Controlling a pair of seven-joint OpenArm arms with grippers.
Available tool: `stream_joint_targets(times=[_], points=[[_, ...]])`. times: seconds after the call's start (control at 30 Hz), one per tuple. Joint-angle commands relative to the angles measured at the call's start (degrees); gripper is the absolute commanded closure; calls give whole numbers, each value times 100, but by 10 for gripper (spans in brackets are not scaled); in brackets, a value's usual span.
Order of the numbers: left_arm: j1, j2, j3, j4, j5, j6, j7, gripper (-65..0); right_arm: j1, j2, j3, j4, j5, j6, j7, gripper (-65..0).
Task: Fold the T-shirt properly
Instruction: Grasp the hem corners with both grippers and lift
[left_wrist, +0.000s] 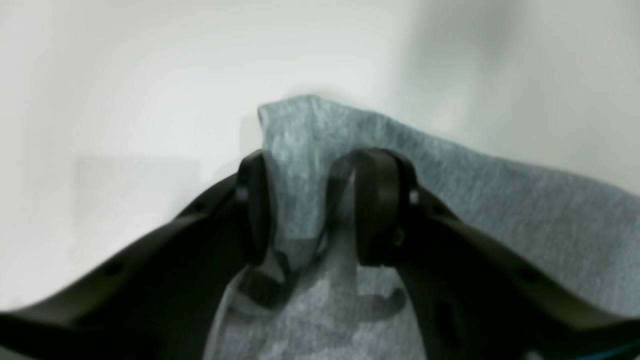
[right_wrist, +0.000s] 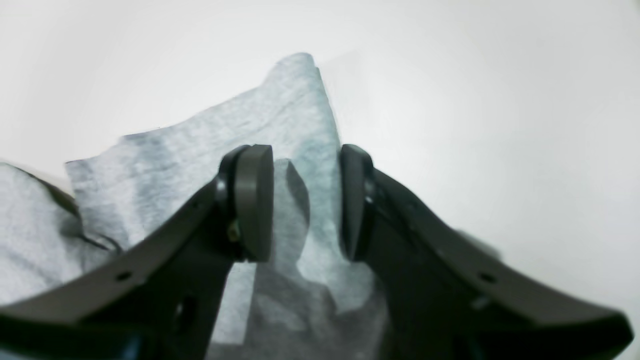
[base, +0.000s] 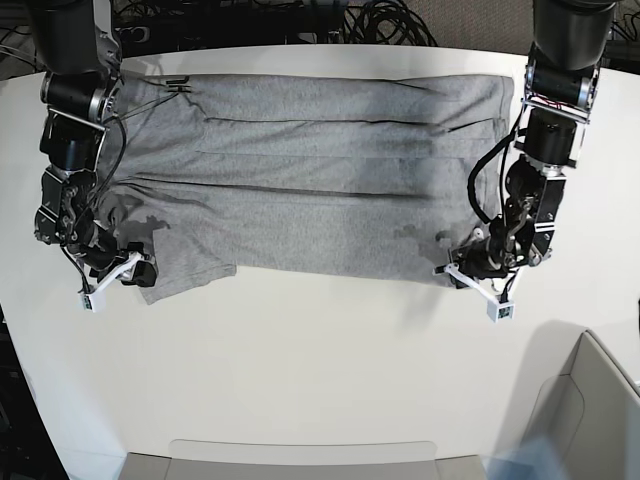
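Black jaws fill the bottom of both wrist views, so start there. On the left gripper (left_wrist: 305, 205) the two pads stand fairly wide, yet a bunched ridge of grey cloth runs up between them and touches both, so I'd call it still closing on a thick pinch of the T-shirt (left_wrist: 500, 215) near a corner. The right gripper (right_wrist: 307, 200) looks the same: jaws wide, a peak of cloth rising between them, though there is some daylight beside one pad and it is still closing, with no firm hold yet.

From the base view the T-shirt (base: 320, 190) lies spread across the white table (base: 320, 360), already doubled in long bands, with the left gripper (base: 470, 268) at one near corner and the right gripper (base: 125, 270) at the other.

To do this fold well, I'd say both arms should lift together, keep the near edge taut and level, carry it evenly toward the far edge, and let go only once the edges line up.

No lettering, brand or label can be read anywhere; only plain heather grey shows.
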Motion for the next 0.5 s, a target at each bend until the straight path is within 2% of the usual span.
stream_joint_targets(times=[0.0, 0.1, 0.17, 0.4, 0.47], points=[[-95, -40, -45, -45, -4, 1, 82, -197, 160, 1, -41, -8, -165, -11, -222, -191], [-86, -40, -160, -72, 5, 27, 38, -67, 221, -61, -331, -17, -165, -11, -214, -81], [-77, -40, -459, -72, 5, 19, -76, -12, 345, -61, -445, -25, -165, -20, -152, -10], [116, -31, -1513, -28, 5, 19, -120, -10, 758, -26, -718, -105, -165, -38, 279, 0], [125, -22, -1724, -19, -4, 19, -120, -10, 960, -26, -779, -219, -165, -187, 437, 0]])
